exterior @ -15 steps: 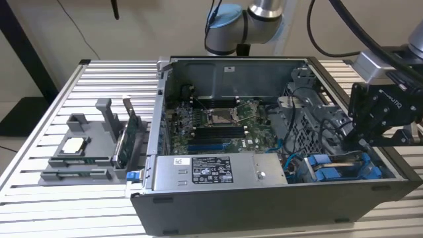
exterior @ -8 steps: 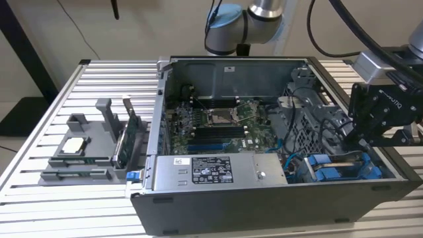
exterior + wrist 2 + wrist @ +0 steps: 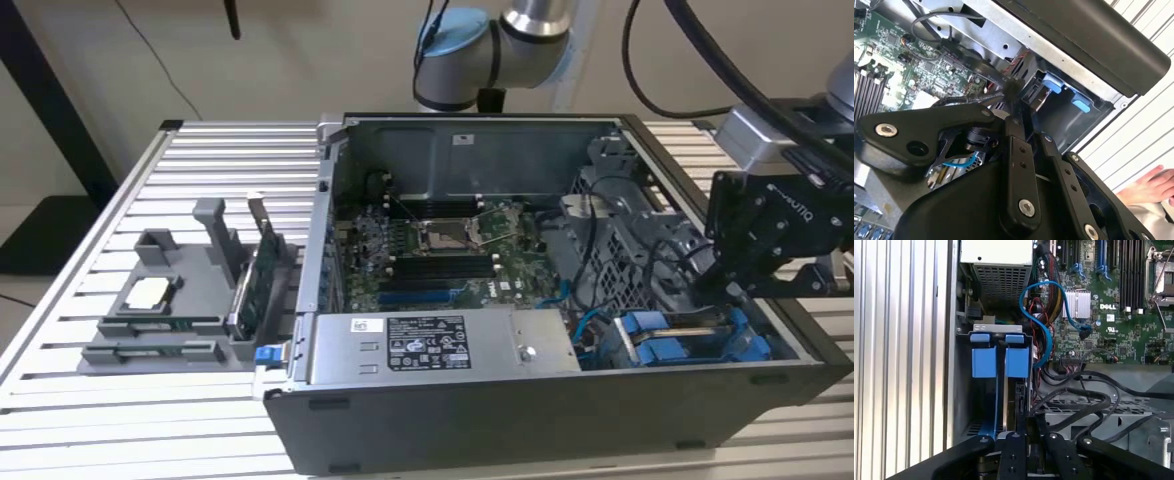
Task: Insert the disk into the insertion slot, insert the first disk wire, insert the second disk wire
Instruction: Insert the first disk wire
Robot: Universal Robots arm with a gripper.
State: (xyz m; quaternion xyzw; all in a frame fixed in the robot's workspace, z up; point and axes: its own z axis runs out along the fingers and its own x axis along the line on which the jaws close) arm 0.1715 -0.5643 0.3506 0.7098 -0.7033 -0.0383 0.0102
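- Here, in the exterior view, an open computer case [image 3: 534, 420] lies on a ribbed metal table [image 3: 80, 400], seen from above.
- The black gripper [image 3: 741, 290] hangs over the case's corner at the exterior view's right, just above the drive cage. Its body carries white lettering and is cut off by the picture's edge.
- In the second wrist view its fingertips [image 3: 1013, 91] are drawn together at a dark lump where black cables [image 3: 1079, 400] meet. Whether a cable is pinched between them cannot be made out.
- The insertion slot [image 3: 996, 328] is a bay of that cage, with two blue tabs [image 3: 985, 362] at its mouth, close in front of the gripper.
- The disk [image 3: 690, 326] shows as a pale strip between blue plastic inside the cage; most of it is hidden.
- A power supply box [image 3: 427, 345] just beside the cage bears a black-and-white printed label.
- The green circuit board [image 3: 1114, 315] has white printed marks, and a blue cable [image 3: 1046, 315] loops beside it.
- A grey parts tray [image 3: 174, 300] sits beside the case on the table, at the exterior view's left.
- A person's hand [image 3: 1154, 185] shows beyond the case's outer wall, over the table's ribs.
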